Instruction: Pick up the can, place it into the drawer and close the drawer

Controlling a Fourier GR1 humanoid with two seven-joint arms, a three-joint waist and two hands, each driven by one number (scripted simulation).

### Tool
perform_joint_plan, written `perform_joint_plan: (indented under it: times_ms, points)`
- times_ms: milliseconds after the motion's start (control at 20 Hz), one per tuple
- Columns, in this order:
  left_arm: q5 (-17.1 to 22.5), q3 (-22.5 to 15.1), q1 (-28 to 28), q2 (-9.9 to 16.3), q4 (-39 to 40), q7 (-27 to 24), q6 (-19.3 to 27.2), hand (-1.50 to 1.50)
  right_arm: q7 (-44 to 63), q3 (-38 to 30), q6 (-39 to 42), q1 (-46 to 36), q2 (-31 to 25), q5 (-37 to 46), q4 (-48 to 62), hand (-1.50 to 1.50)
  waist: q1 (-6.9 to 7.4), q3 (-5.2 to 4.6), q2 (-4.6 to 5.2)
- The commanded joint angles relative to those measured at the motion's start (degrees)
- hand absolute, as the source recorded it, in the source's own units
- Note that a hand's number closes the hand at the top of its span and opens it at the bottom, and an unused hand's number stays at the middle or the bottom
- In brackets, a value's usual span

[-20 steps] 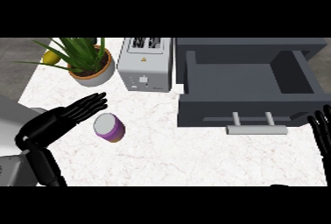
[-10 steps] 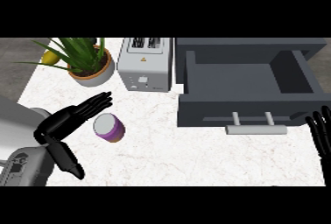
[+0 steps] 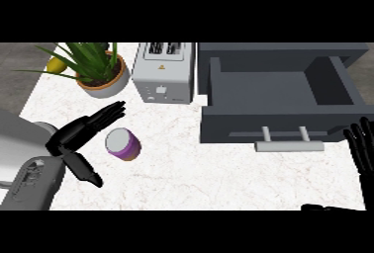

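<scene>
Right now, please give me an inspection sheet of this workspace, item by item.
Surface: white marbled counter.
Job's things: purple can upright on the counter, not yet held; grey drawer open, nothing seen inside.
Clutter: toaster beside the drawer; potted plant; a yellow thing behind the plant.
Hands: left hand open beside the can, on its left; right hand open, resting at the right edge.
Cables: nothing seen.
Surroundings: grey floor at left.
</scene>
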Motion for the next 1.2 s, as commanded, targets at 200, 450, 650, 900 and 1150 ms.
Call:
perform_joint_plan:
  times_ms: [200, 450, 650, 900, 1150]
  points:
    - [-4.9, -2.8, -1.6, 2.1, 9.3, -13.5, -0.5, -1.50, 4.5, 0.0, -0.8, 0.1, 0.4, -0.2, -5.3, -1.50, -0.09, -0.03, 0.00]
    - [-7.1, -3.8, -6.1, 4.7, 20.3, -20.5, 0.4, -1.50, -2.0, 1.5, 0.9, 2.1, 1.4, 1.9, -1.2, -1.50, -0.69, -0.06, 0.19]
    - [-9.3, -4.8, -8.0, 5.2, 28.4, -25.0, 3.7, -1.50, -1.0, -1.6, 1.9, 0.9, 0.1, -2.1, -0.6, -1.50, -0.99, -0.08, 0.33]
    - [-8.9, -5.6, -11.5, 4.1, 31.9, -23.3, 4.0, -1.50, 2.9, 0.5, -0.2, -0.2, 1.2, 0.5, -4.4, -1.50, -0.78, -0.08, 0.29]
    - [-10.7, -7.7, -10.1, 2.8, 33.6, -28.6, 7.5, -1.50, 4.5, -2.5, 0.3, -2.5, -0.4, -2.9, -3.2, -1.50, -0.63, -0.08, 0.29]
